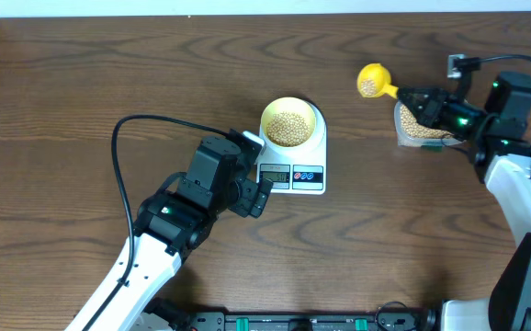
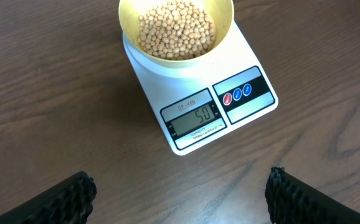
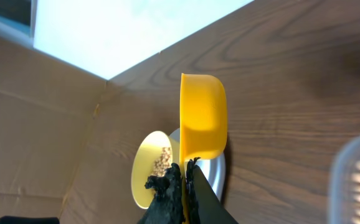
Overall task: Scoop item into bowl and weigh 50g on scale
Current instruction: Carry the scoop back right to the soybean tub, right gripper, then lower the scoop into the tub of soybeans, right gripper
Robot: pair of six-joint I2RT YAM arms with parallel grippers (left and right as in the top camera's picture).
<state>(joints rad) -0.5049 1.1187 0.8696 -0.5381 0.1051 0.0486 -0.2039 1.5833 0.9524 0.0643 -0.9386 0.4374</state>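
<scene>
While right tool [image 3: 185, 177] grips scoop [image 3: 202, 118], bowl [image 2: 225, 20] on scale [image 2: 150, 79]

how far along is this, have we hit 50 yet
Looks nearly finished. Done: the bowl sits on the scale, filled with beans, and the display reads 50. In hand: the right gripper is shut on the yellow scoop, which holds a few beans, off to the scale's side. The left gripper is open and empty before the scale. Left: probably just putting the scoop down.
</scene>
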